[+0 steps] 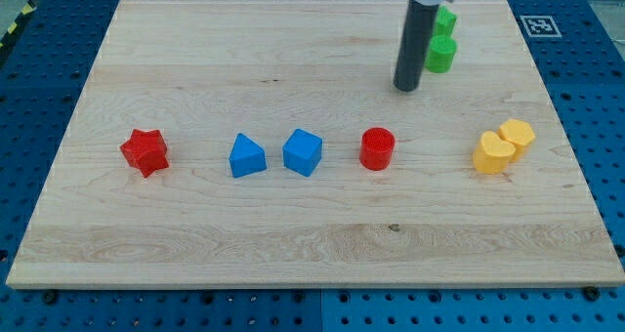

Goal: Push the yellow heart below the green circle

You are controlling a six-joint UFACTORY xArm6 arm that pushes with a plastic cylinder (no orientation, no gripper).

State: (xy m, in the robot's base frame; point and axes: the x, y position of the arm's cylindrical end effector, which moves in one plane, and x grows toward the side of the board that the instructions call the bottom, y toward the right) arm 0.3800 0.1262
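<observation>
The yellow heart (493,153) lies at the view's right on the wooden board (293,244), touching a second yellow block (518,134) just up and right of it. The green circle (441,54) sits near the view's top right, with another green block (445,21) right above it, partly hidden by the arm. My tip (406,88) rests on the board just left of and slightly below the green circle, well up and left of the yellow heart.
A red cylinder (377,148), a blue cube (303,152), a blue triangular block (246,156) and a red star (145,152) lie in a row across the board's middle. The board's right edge runs close to the yellow blocks.
</observation>
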